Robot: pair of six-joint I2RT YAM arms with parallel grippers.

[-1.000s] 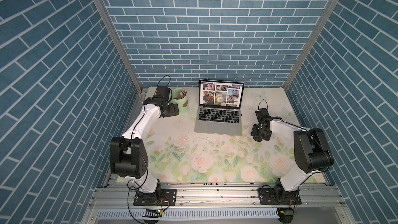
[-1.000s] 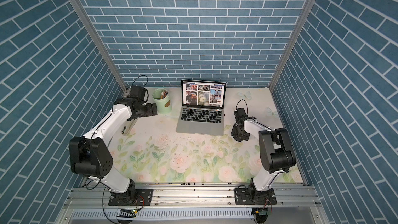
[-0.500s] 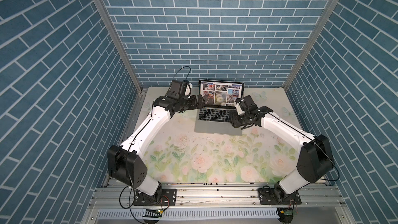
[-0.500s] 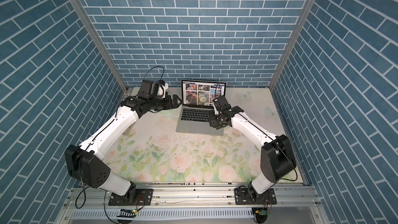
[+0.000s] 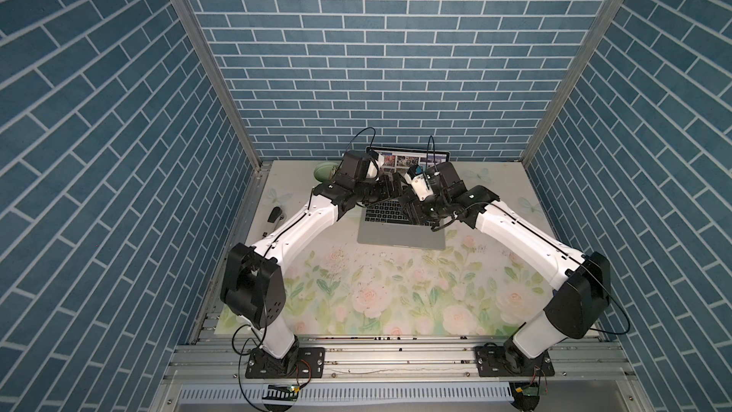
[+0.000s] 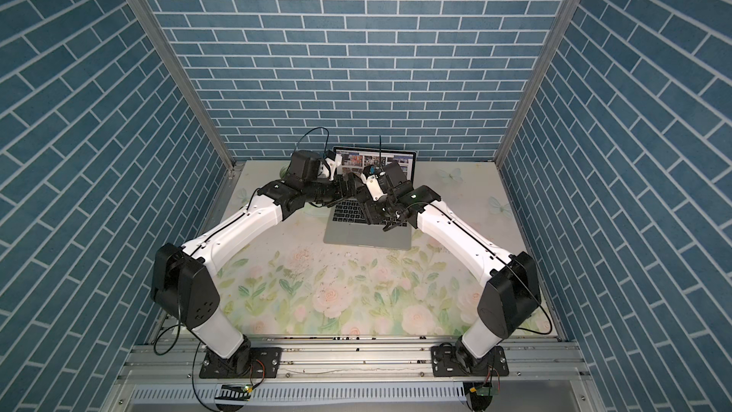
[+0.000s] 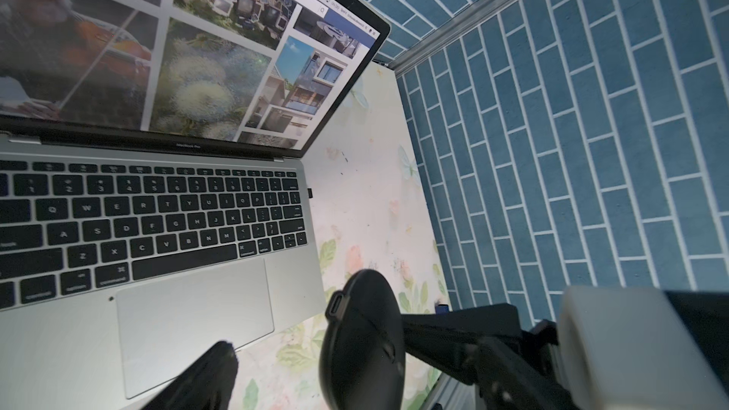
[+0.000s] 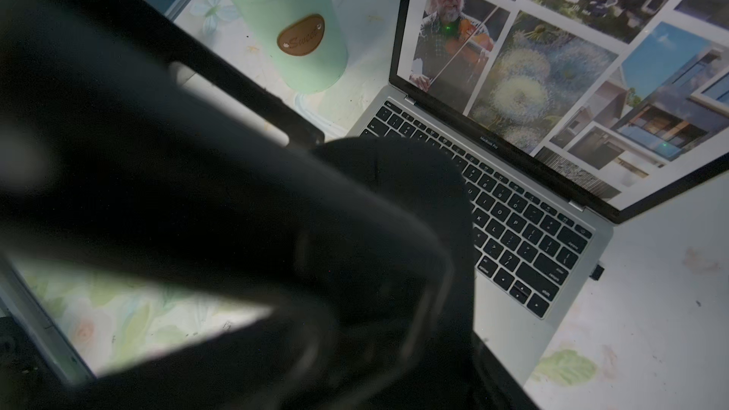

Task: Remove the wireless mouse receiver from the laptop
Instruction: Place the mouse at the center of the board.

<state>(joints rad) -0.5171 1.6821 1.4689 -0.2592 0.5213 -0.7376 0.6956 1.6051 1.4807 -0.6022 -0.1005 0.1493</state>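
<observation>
The silver laptop (image 5: 400, 237) stands open at the back of the table, its screen showing a photo collage. The wireless mouse receiver (image 7: 309, 192) is a tiny black stub sticking out of the laptop's right side beside the keyboard, also seen in the right wrist view (image 8: 597, 272). My left gripper (image 5: 390, 188) and right gripper (image 5: 412, 208) meet over the keyboard, both well away from the receiver. The left one is open; both fingers show. The right one is shut on a flat black oval mouse (image 7: 363, 343), held on edge between the left fingers.
A mint-green pen cup (image 8: 288, 25) stands left of the laptop's screen. A small black object (image 5: 274, 214) lies near the table's left edge. The flowered table top (image 5: 376, 299) lies in front of the laptop. Blue brick walls close three sides.
Both arms have swung in from the laptop's two sides and now meet above the keyboard. The right gripper came up from the table right of the laptop.
</observation>
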